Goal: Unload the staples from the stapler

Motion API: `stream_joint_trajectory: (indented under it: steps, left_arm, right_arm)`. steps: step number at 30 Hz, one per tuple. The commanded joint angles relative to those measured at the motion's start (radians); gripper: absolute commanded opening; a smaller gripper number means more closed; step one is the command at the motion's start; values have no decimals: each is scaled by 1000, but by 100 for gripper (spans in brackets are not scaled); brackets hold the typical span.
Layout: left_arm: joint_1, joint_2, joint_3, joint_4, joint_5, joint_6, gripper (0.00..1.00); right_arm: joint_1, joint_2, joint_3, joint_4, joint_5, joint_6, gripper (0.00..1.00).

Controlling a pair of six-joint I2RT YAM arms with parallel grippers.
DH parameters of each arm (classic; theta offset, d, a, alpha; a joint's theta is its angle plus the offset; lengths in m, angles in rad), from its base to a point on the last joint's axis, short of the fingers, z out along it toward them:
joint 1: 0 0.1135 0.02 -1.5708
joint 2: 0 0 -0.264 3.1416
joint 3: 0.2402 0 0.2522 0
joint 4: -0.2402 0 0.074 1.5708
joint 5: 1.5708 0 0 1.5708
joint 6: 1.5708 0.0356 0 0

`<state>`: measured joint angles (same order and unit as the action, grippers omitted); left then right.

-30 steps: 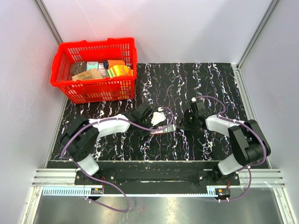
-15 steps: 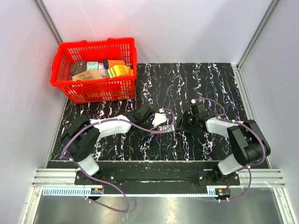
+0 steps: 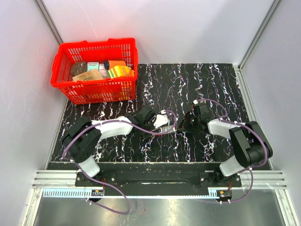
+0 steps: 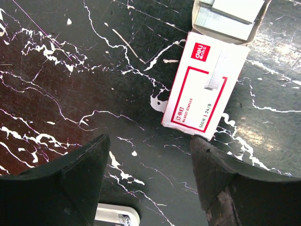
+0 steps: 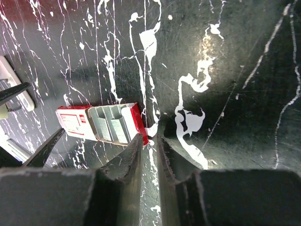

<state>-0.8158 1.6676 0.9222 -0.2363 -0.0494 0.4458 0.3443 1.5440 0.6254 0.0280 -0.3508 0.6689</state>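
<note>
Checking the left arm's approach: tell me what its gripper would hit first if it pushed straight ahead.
Judging by the wrist view, the open left gripper points at bare marble tabletop, with the red-and-white staple box just off to one side. It would likely meet the table first; depth is unclear.

Two dark metal gripper fingers [image 5: 134,162] stand nearly closed above black white-veined marble [image 5: 225,70], the left tip touching an open red-and-white cardboard staple box [image 5: 101,123].
</note>
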Motion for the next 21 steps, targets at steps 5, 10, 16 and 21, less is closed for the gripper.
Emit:
stream_joint_trajectory:
  steps: [5,10,16,21]
  left_arm:
    - [-5,9,7,34,-30,11,73]
    - [-3,7,9,34,-33,13,73]
    - [-3,11,9,34,-37,14,73]
    - [-5,6,7,34,-40,16,73]
  right_arm:
    - [-16,-64,-1,-2,30,1,23]
    - [-16,-53,-12,79,-39,31,23]
    - [-16,4,-24,154,-103,52,21]
    - [-18,16,-30,150,-93,40,20]
